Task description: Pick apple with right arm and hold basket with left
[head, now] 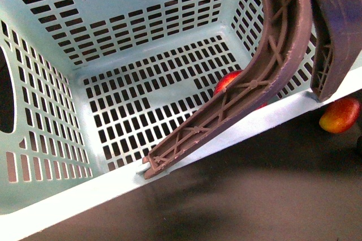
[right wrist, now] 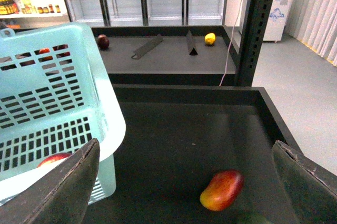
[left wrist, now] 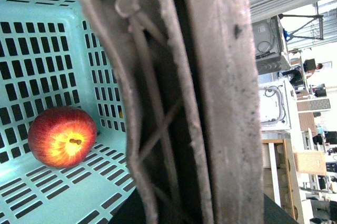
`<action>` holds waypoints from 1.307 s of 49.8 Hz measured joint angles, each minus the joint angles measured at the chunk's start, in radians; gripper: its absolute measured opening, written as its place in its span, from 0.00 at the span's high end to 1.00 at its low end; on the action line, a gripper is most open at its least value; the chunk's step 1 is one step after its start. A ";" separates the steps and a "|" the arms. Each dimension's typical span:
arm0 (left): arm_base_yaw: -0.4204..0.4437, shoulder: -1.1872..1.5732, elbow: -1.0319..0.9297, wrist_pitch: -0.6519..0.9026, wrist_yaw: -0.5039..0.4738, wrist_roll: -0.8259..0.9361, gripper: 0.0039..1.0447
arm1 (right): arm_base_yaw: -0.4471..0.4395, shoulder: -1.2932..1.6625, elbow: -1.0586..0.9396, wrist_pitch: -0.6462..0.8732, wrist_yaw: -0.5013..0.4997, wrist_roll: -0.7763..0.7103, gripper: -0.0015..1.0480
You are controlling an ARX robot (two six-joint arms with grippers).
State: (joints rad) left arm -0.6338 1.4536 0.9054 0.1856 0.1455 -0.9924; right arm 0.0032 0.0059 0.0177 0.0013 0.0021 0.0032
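Right hand (right wrist: 184,148) gapes wide, empty, mango-like fruit (right wrist: 221,190) ahead, basket (right wrist: 110,124) wall between it and apple (left wrist: 62,136).

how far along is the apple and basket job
Looks done: the apple lies on the floor of the basket, and the right gripper is open and empty over the dark surface. In hand: the brown handles fill the left wrist view, and the left gripper grips them. Left: likely nothing but holding on.
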 joint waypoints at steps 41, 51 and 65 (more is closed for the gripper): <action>0.463 0.023 -0.034 0.084 -0.251 -0.330 0.86 | 0.000 0.000 0.000 0.000 0.000 0.000 0.08; 0.518 0.214 0.035 0.080 -0.266 -0.353 0.86 | 0.000 0.000 0.000 0.000 0.000 0.000 0.08; 0.539 0.373 0.132 0.088 -0.282 -0.436 0.86 | 0.000 0.000 0.000 0.000 0.000 0.000 0.08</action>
State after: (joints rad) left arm -0.0944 1.8267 1.0370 0.2733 -0.1364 -1.4281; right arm 0.0032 0.0055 0.0177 0.0013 0.0021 0.0032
